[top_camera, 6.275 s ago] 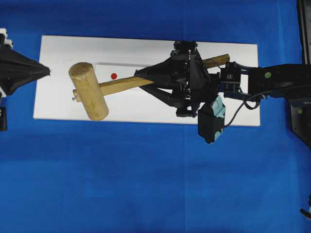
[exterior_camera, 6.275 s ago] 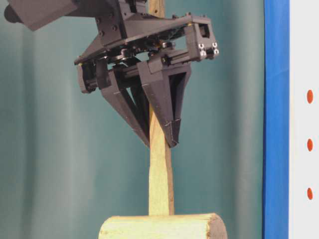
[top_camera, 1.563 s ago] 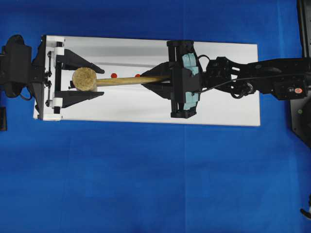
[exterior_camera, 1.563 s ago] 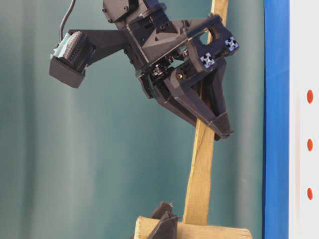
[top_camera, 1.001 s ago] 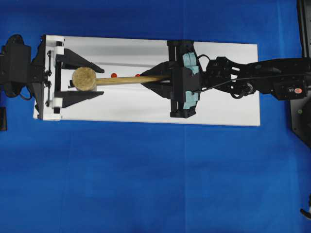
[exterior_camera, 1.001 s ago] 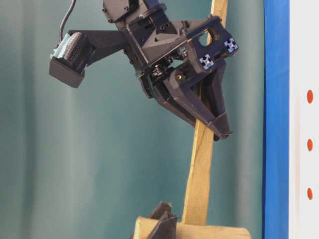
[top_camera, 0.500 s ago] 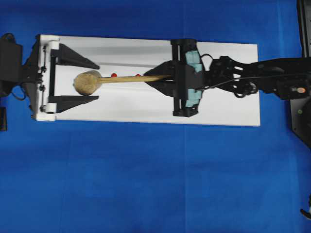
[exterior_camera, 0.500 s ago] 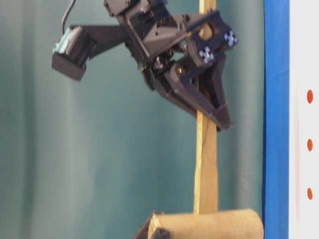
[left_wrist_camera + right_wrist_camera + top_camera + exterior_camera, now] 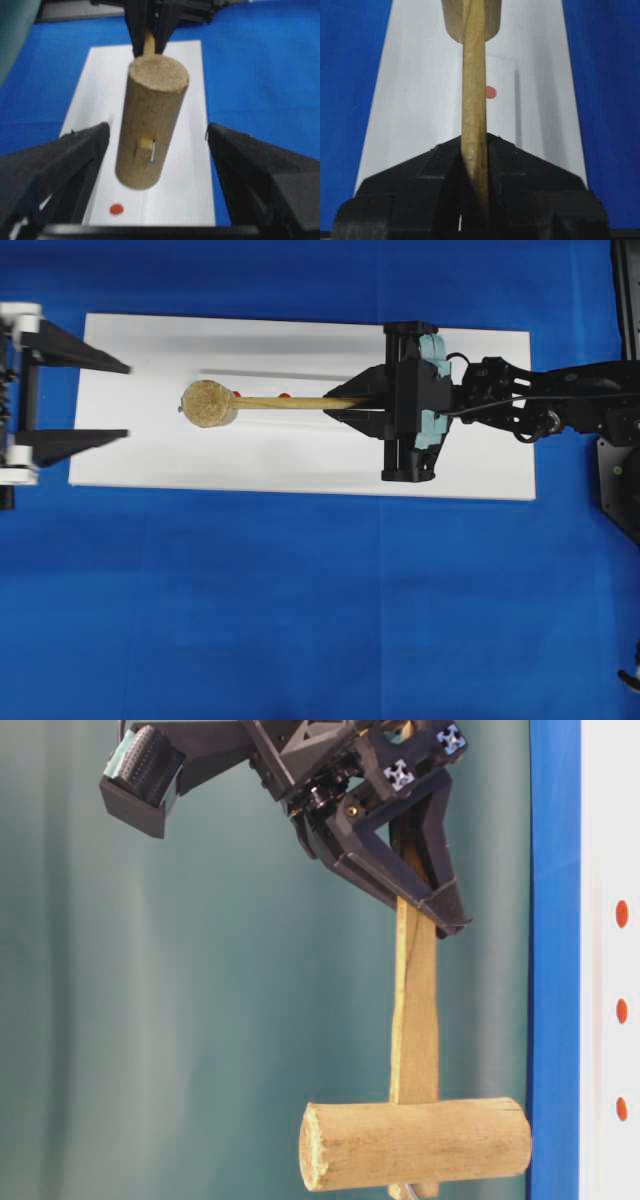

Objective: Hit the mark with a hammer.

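One hammer point(image 9: 262, 402) held above the white board point(image 9: 300, 460), handle clenched in the right pincer point(image 9: 362, 401), head just beside two red marks point(image 9: 285, 396), left pincer point(image 9: 70, 390) released wide at the board's left edge, well apart, blue worktop point(image 9: 300, 610) around

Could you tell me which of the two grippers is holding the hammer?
The right gripper, shut on the hammer handle; the left gripper stands open, apart from the head.
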Available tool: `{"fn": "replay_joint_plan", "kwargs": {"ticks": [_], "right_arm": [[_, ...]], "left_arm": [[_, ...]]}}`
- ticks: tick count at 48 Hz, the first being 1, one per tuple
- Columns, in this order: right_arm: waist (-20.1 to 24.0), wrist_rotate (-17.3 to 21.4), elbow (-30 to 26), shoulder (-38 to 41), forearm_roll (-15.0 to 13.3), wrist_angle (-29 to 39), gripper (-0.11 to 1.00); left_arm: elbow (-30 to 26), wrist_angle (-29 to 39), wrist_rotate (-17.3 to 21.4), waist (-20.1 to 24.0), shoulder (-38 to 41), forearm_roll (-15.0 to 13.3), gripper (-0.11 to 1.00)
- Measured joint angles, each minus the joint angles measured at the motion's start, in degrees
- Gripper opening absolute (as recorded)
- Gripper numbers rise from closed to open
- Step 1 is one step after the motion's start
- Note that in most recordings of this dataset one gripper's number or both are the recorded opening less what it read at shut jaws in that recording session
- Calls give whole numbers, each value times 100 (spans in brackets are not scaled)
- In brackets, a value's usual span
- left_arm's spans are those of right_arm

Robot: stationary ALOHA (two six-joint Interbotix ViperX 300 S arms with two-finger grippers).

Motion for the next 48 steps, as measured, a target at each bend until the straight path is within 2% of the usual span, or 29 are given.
{"fn": "replay_joint_plan", "kwargs": {"ticks": [10,21,34,48], "right_arm": [[0,9,0,0,-9,9,2],[-53,9,0,0,0,-26,2],[-466,18,0,0,0,-53,2],[-466,35,0,0,0,-44,2]], "left_arm": [[193,431,-9,0,-642,0,75],[255,457,-9,0,-580,0,75],[264,448,-18,-9,-545,0,74],[264,457,-9,0,-545,0,74]]}}
